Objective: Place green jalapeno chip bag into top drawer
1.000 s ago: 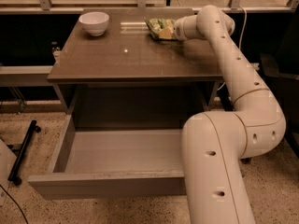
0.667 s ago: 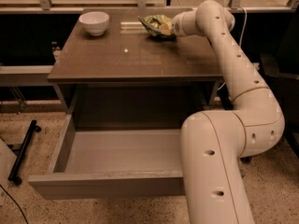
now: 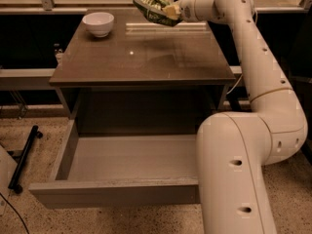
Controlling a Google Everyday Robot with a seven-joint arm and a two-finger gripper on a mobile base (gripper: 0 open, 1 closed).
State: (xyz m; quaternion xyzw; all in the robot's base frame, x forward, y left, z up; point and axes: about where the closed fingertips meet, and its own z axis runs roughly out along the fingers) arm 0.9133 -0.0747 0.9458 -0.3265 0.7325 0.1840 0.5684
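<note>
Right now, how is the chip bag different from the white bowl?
The chip bag is green and crinkly; the bowl is white and smooth. The chip bag is held up in the hand, above the back of the table; the bowl sits on it. Both are small.

Cream-white arm [image 3: 258,57] of fat, rounded plastic segments, thin dark seams at the joints, small dark holes dotting the shells; pale gripper [image 3: 172,11] at top centre.

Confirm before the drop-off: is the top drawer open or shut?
Open: the top drawer is pulled out, grey interior showing. The end effector holds the green jalapeno chip bag above the table.
</note>
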